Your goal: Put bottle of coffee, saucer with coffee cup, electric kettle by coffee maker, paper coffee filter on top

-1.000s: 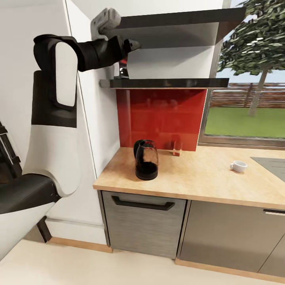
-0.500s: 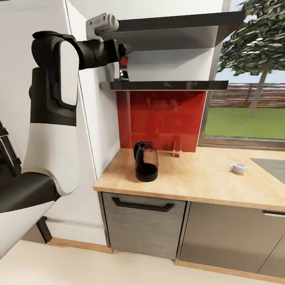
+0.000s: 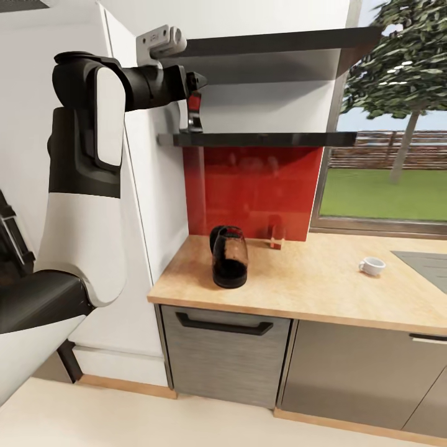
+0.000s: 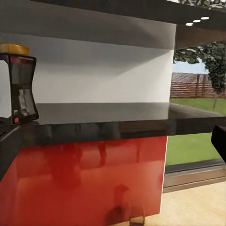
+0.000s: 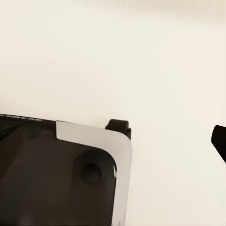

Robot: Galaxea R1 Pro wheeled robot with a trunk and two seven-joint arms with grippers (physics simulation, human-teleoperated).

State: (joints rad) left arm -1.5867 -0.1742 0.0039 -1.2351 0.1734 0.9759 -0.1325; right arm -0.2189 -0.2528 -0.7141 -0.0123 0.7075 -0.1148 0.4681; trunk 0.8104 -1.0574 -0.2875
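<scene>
The shelf (image 3: 261,139) is a dark grey slab with a glossy top that mirrors the wall behind it; the left wrist view shows the same sheen (image 4: 117,120). The bottle (image 4: 16,87) standing on it looks like dark glass with a yellow-gold cap and a pale label. The red wall panel (image 3: 254,189) below is smooth and highly reflective. The counter (image 3: 323,279) has a light wood-grain top with a matt finish, and the cabinet fronts (image 3: 226,354) beneath look like brushed grey metal. The kettle (image 3: 229,257) has a clear glass body and black plastic base. The cup (image 3: 372,266) is smooth white ceramic. The arm (image 3: 87,186) wears glossy white and black plastic shells.
</scene>
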